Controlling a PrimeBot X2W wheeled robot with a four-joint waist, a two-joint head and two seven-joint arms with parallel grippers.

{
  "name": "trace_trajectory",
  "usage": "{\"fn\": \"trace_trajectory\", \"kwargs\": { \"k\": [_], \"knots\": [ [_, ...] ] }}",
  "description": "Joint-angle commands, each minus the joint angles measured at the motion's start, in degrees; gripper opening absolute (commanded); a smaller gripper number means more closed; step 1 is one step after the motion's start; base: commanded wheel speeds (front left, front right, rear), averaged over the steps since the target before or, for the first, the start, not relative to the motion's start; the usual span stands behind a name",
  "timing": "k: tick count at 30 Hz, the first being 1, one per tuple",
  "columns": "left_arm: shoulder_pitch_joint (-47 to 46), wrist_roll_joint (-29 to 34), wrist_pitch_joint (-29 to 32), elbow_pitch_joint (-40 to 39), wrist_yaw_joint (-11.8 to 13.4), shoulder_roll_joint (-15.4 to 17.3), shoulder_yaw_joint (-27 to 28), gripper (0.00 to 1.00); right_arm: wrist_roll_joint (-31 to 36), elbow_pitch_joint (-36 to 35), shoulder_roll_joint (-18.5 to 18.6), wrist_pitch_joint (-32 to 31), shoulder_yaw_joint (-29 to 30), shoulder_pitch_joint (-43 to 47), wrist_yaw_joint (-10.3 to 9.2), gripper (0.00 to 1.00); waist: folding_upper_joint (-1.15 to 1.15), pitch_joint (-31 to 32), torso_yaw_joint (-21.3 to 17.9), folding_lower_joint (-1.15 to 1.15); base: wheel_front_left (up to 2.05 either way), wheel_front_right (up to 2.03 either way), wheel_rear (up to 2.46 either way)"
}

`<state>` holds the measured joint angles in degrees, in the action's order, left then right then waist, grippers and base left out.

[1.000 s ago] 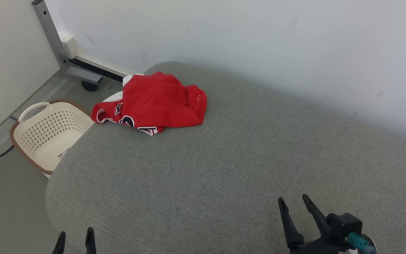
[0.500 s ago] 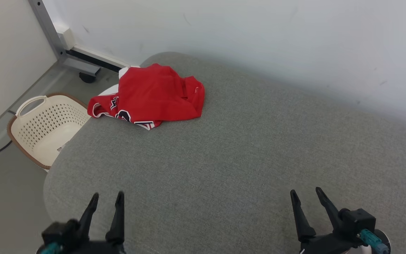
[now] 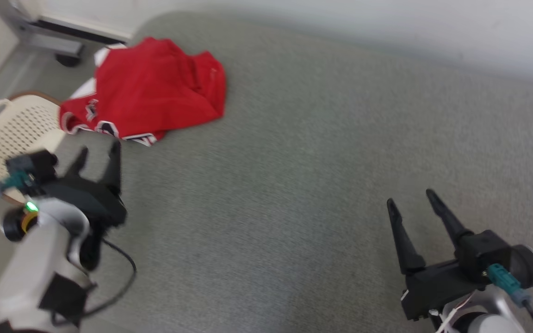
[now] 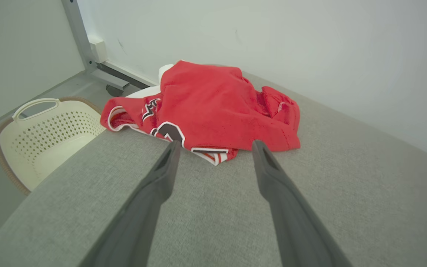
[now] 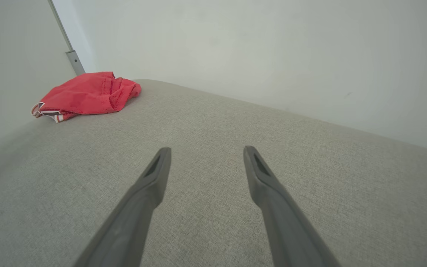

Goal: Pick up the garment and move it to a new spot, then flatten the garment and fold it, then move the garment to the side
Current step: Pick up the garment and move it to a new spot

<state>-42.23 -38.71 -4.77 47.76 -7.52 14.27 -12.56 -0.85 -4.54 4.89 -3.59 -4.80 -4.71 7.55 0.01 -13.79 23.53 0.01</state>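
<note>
Left gripper (image 3: 100,147) now nearer garment (image 3: 151,88) at 11 o'clock, fingers spread; right gripper (image 3: 409,196) spread too, above grey cushion (image 3: 294,162); basket (image 3: 12,129) at 9, white wall (image 3: 387,23) behind.

Garment (image 3: 155,88) on cushion (image 3: 294,162) far-left corner; basket (image 4: 58,126) apparently on floor beside.

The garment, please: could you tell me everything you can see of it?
The garment is red cloth with white and dark trim and dark lettering, seemingly a jersey. It lies crumpled at the far left corner of the grey cushion, its left end past the edge, near the basket. The open left tool points at its near hem.
</note>
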Motion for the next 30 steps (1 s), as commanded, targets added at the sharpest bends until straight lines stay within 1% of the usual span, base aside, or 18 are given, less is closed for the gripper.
{"fn": "trace_trajectory", "kwargs": {
  "k": [1,5,10,12,17,22,25,26,27,28,30],
  "knots": [
    [-2.19,-0.09,0.33,1.26,0.10,0.65,0.21,1.00,0.30,-1.27,0.49,-0.41,0.31,-0.25,-0.13,1.00,-0.01,-9.11,-7.53,-0.01,0.00,0.00,0.00],
    [-8.32,-0.05,0.89,5.87,0.26,2.21,0.66,1.00,0.46,-6.77,1.53,-2.63,1.17,1.41,-0.13,1.00,-0.01,-13.19,-9.88,-0.01,0.00,0.00,0.00],
    [-13.83,-0.90,2.77,11.73,2.86,4.16,2.00,1.00,0.64,-11.87,2.20,-4.33,1.29,3.19,-0.13,1.00,-0.01,-16.56,-11.77,-0.01,0.00,0.00,0.00],
    [-16.01,-1.20,3.11,13.53,3.28,5.42,2.53,1.00,0.44,-13.43,2.57,-4.67,0.95,3.39,-0.13,1.00,-0.01,-17.84,-12.51,-0.01,0.00,0.00,0.00],
    [-18.16,-2.21,1.34,17.25,4.16,5.91,3.85,1.00,0.55,-16.41,2.97,-5.74,1.22,4.57,-0.13,1.00,-0.01,-19.81,-13.54,-0.01,0.00,0.00,0.00],
    [-18.62,-2.41,-0.44,19.74,5.23,4.91,4.13,1.00,0.61,-17.71,3.26,-6.15,1.50,4.91,-0.13,1.00,-0.01,-20.03,-13.89,-0.01,0.00,0.00,0.00],
    [-18.26,-2.58,-1.41,21.55,6.72,3.86,4.20,1.00,0.65,-17.87,3.18,-6.20,1.31,4.59,-0.13,1.00,-0.01,-19.74,-14.07,-0.01,0.00,0.00,0.00],
    [-17.98,-2.55,-1.45,21.98,7.01,3.67,4.15,0.90,0.63,-17.76,3.12,-6.16,1.20,4.39,-0.13,1.00,-0.01,-19.57,-14.11,-0.01,0.00,0.00,0.00],
    [-17.70,-2.47,-1.78,22.32,7.22,3.39,4.03,0.34,0.55,-17.50,3.02,-6.05,1.17,4.14,-0.13,1.00,-0.01,-19.25,-14.10,-0.01,0.00,0.00,0.00],
    [-17.51,-2.25,-2.36,22.50,7.22,3.48,3.89,0.00,0.44,-17.27,2.92,-5.91,1.06,3.94,-0.13,1.00,-0.01,-18.94,-14.11,-0.01,0.00,0.00,0.00],
    [-16.74,-1.77,-3.28,22.88,7.22,3.90,3.51,0.00,0.22,-16.49,2.68,-5.46,0.71,3.47,-0.13,1.00,-0.01,-18.04,-14.20,-0.01,0.00,0.00,0.00]
  ]
}}
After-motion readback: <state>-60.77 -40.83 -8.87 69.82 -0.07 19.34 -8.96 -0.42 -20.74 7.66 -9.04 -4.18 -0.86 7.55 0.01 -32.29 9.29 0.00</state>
